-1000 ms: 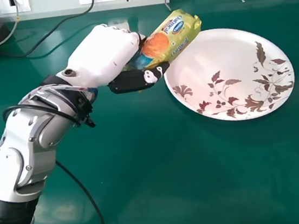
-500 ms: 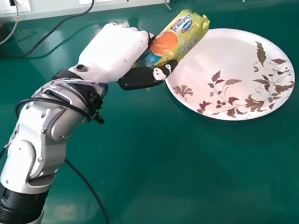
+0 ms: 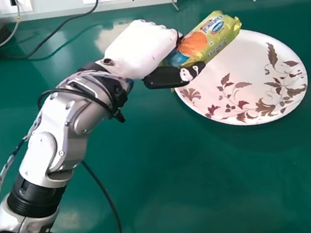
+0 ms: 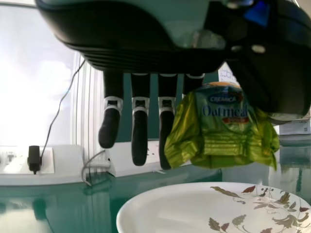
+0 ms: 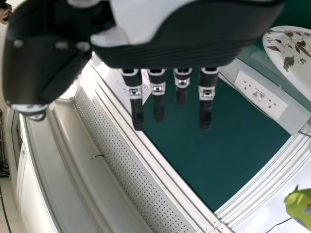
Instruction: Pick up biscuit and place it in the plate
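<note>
Biscuit pkt [image 3: 209, 37] now further R.

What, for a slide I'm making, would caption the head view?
The robot's left hand holds a biscuit pack by the rim of a leaf-patterned plate.

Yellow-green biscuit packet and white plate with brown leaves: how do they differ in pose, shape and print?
The packet is held off the table by the robot's white-and-black left hand; the plate rests on the green table.
The packet is long and narrow; the plate is round and wider.
The packet shows an orange-coloured picture; the plate, brown leaves.
Both are decorated.
</note>
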